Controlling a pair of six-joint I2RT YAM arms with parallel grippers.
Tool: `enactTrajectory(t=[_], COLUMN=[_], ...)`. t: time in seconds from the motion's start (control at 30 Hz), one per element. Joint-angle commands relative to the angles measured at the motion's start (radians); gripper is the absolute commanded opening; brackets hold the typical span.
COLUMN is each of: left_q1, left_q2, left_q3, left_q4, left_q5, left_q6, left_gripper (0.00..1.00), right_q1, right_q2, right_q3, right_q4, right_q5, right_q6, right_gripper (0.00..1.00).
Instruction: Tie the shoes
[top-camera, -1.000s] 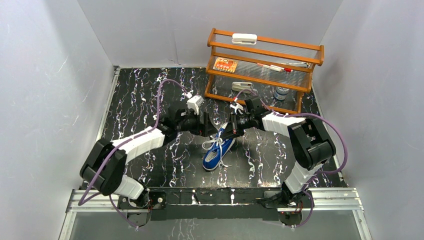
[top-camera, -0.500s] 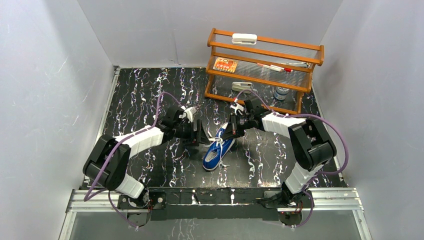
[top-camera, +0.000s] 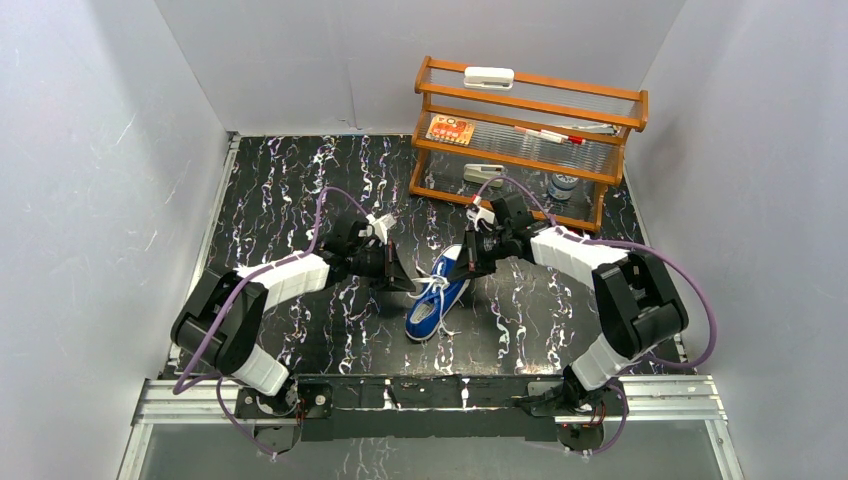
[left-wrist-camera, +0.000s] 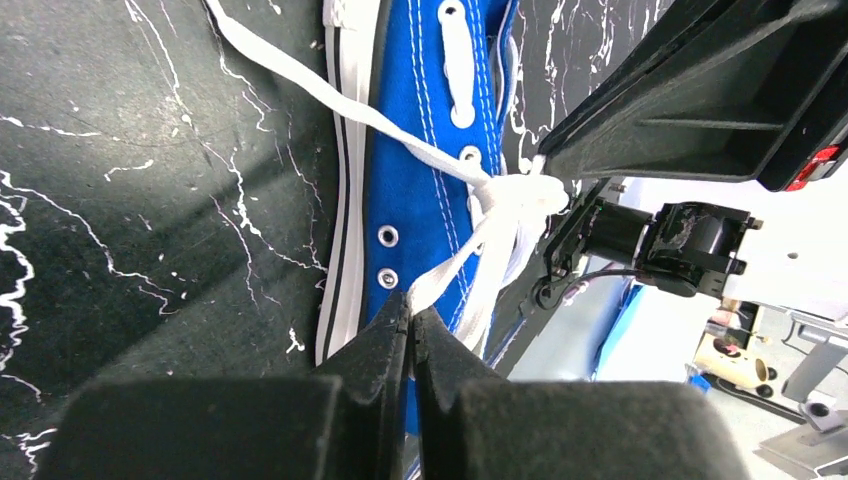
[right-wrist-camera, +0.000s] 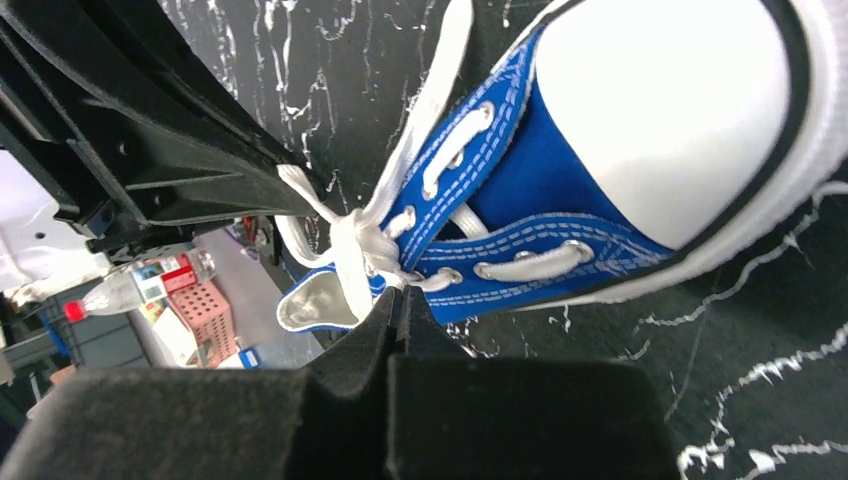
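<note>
The shoe (top-camera: 436, 298), a small blue sneaker with a white toe cap, lies mid-table with its toe toward the back. My left gripper (top-camera: 406, 281) sits at its left side. In the left wrist view that gripper (left-wrist-camera: 412, 302) is shut on a white lace (left-wrist-camera: 455, 265) that runs up to a bunched crossing (left-wrist-camera: 520, 190) over the eyelets. My right gripper (top-camera: 470, 267) is at the shoe's toe end. In the right wrist view its jaws (right-wrist-camera: 398, 297) are pressed together where a flat white lace (right-wrist-camera: 355, 262) comes down from the crossing.
A wooden rack (top-camera: 530, 128) stands at the back right with small white items, a card and a small bottle (top-camera: 563, 185). Grey walls close in the black marbled table (top-camera: 280, 180) on three sides. A loose lace end (top-camera: 450, 328) trails by the heel.
My left gripper dropped toward the shoe's left side and went from open to shut on the lace. The right gripper stayed shut and shifted only slightly.
</note>
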Motion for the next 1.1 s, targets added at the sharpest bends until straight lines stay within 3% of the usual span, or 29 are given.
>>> enactTrajectory(t=[0.0, 0.17, 0.43, 1.07], left_q1=[0.001, 0.001, 0.001, 0.016], left_q2=[-0.041, -0.040, 0.045, 0.029], left_q3=[-0.024, -0.034, 0.012, 0.018], left_q4=[-0.022, -0.031, -0.260, -0.468], left_q5=[0.065, 0.107, 0.095, -0.171], left_q6=[-0.009, -0.040, 0.005, 0.071], left_gripper=[0.00, 0.00, 0.00, 0.00], right_q1=[0.004, 0.004, -0.006, -0.077], right_q2=[-0.061, -0.056, -0.001, -0.144], right_q3=[0.053, 0.090, 0.108, -0.045], right_q4=[-0.112, -0.233, -0.326, -0.171], right_q5=[0.094, 0.217, 0.333, 0.549], right_q6=[-0.045, -0.067, 0.081, 0.159], right_gripper=[0.00, 0.00, 0.00, 0.00])
